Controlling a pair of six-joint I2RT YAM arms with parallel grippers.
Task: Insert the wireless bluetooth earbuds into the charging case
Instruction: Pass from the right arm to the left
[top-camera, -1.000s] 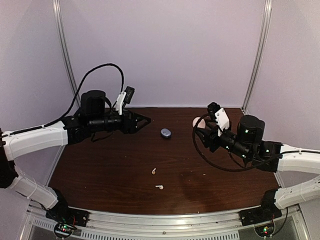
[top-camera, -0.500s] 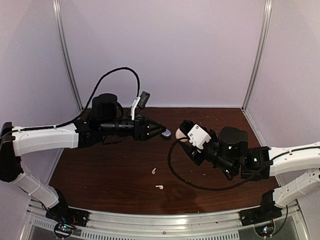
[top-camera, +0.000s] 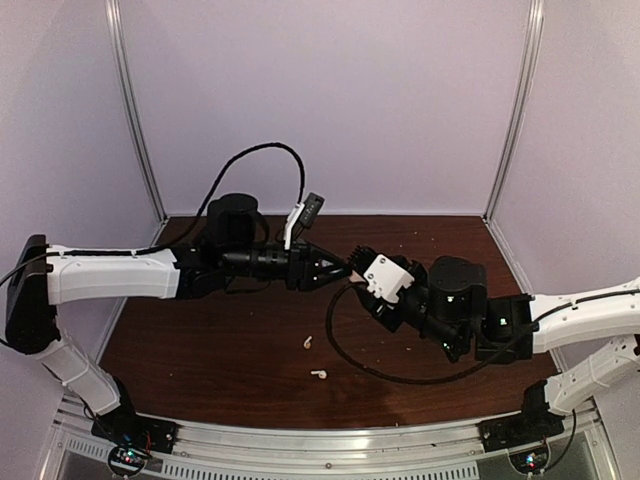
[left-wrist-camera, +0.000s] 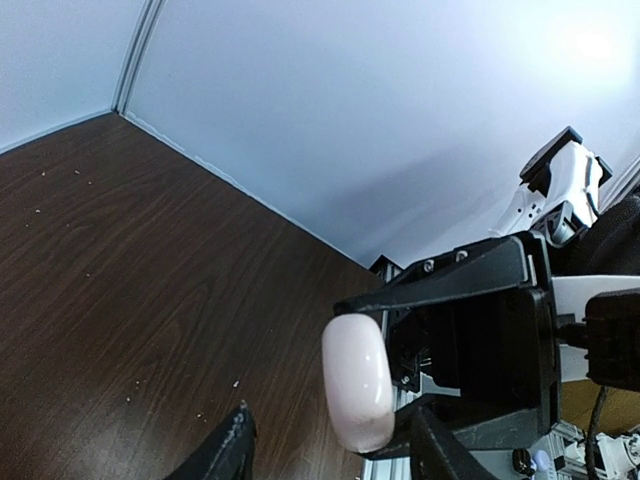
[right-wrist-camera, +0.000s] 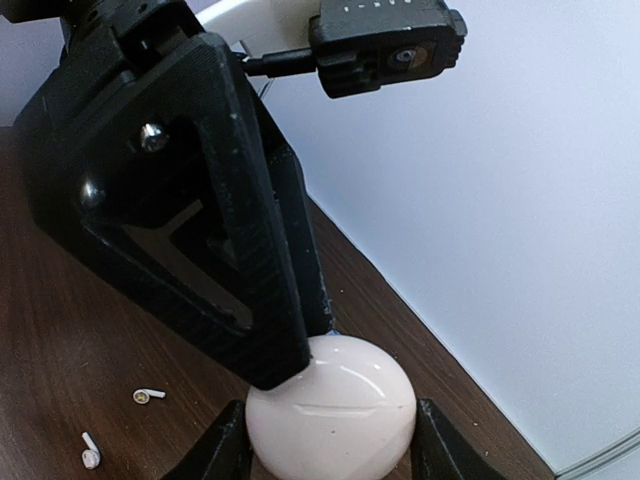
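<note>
My right gripper (right-wrist-camera: 330, 452) is shut on a white oval charging case (right-wrist-camera: 335, 410), its lid closed, held above the table's middle. My left gripper (left-wrist-camera: 335, 445) stands open astride the same case (left-wrist-camera: 357, 380). One of its black fingers (right-wrist-camera: 265, 300) touches the case's top, and the other finger (left-wrist-camera: 232, 445) stands apart from it. The two grippers meet tip to tip (top-camera: 348, 266) in the top view. Two white stemmed earbuds (top-camera: 308, 342) (top-camera: 318, 375) lie on the brown table nearer the front, and both earbuds (right-wrist-camera: 148, 395) (right-wrist-camera: 90, 452) also show in the right wrist view.
The brown table (top-camera: 200, 340) is walled by pale panels at the back and sides. A black cable (top-camera: 345, 350) loops low from the right arm close to the earbuds. The left arm (top-camera: 120, 272) spans the left half of the table.
Both arms swung inward to the table's middle. The right gripper carried the white case left to the left gripper. The left gripper now covers the dark blue case seen earlier and has narrowed slightly.
</note>
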